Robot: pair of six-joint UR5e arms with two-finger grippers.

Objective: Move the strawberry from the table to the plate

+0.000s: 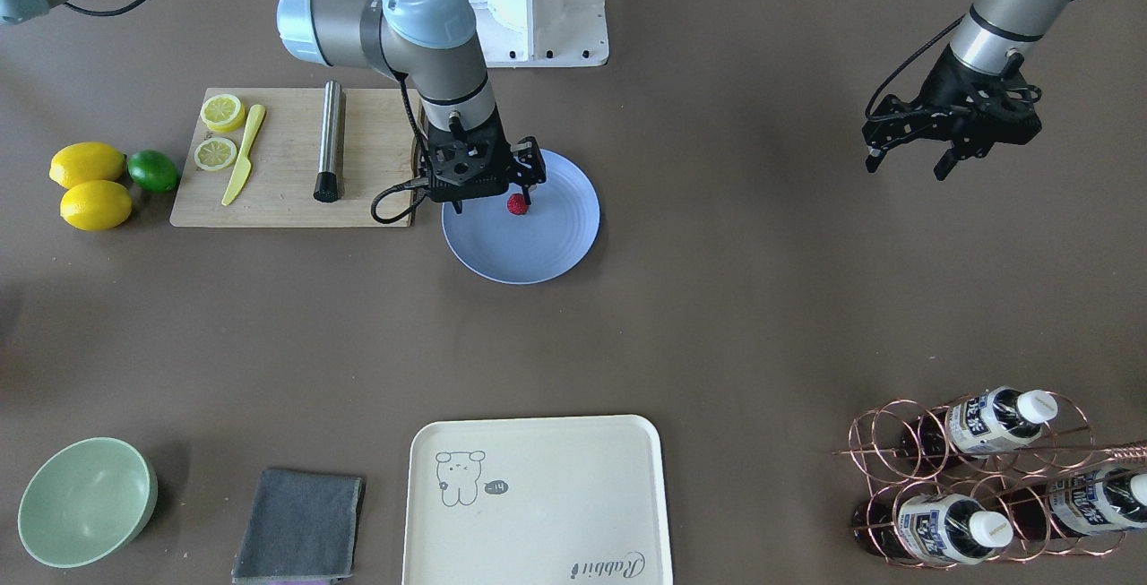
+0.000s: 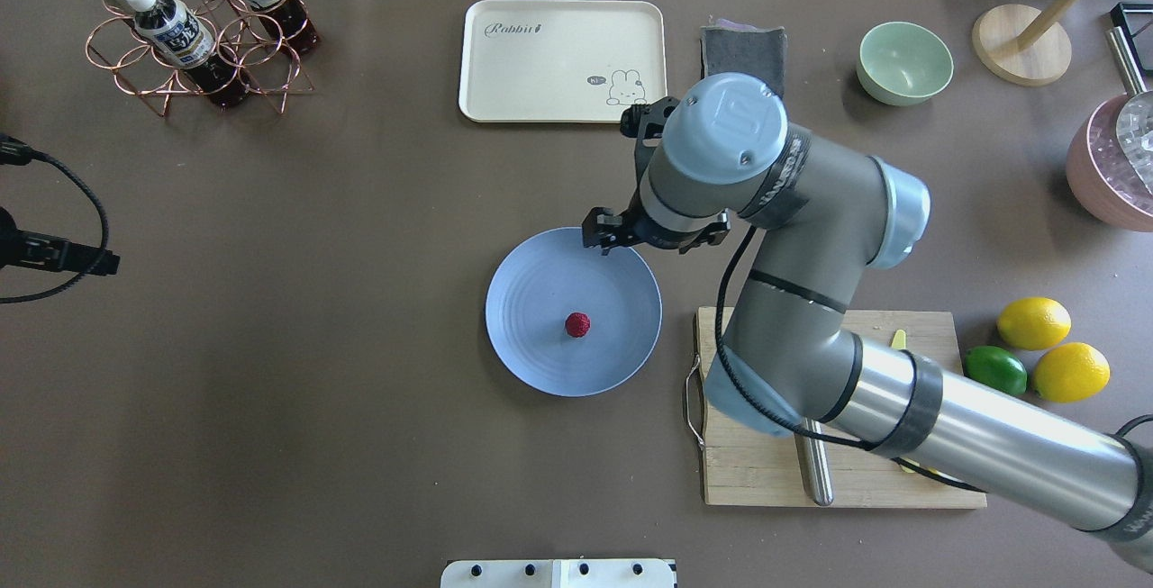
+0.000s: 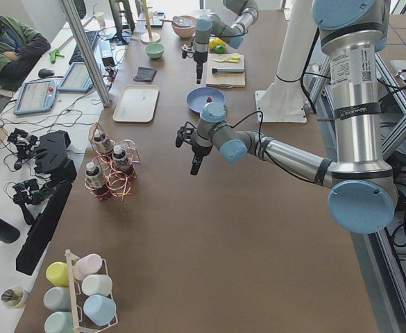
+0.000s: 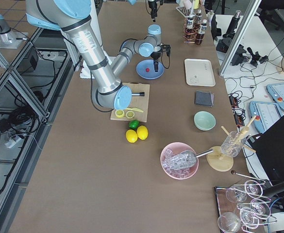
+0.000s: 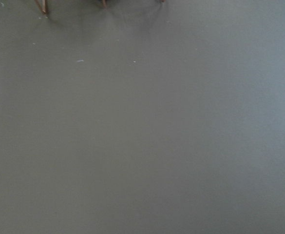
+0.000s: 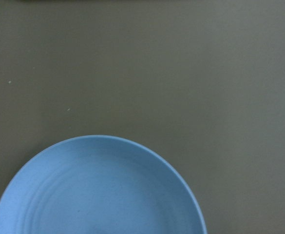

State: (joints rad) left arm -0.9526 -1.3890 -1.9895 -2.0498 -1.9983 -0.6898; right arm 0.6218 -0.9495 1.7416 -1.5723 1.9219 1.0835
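Note:
The small dark-red strawberry (image 1: 517, 204) lies on the light-blue plate (image 1: 538, 253), slightly off its middle, and also shows in the overhead view as the strawberry (image 2: 577, 324) on the plate (image 2: 531, 345). My right gripper (image 1: 494, 202) hovers above the plate's edge on the cutting board's side, open, its fingers apart and holding nothing. The right wrist view shows only the plate rim (image 6: 98, 146) and the bare table (image 6: 142, 58). My left gripper (image 1: 905, 164) hangs open and empty over the table (image 1: 762, 298), far from the plate.
A wooden cutting board (image 1: 287, 200) with lemon slices, a yellow knife and a metal cylinder sits beside the plate. Two lemons (image 1: 90, 186) and a lime (image 1: 152, 170) lie past it. Along the operators' edge are a cream tray (image 1: 538, 504), green bowl (image 1: 85, 500), grey cloth (image 1: 300, 527) and copper bottle rack (image 1: 986, 477).

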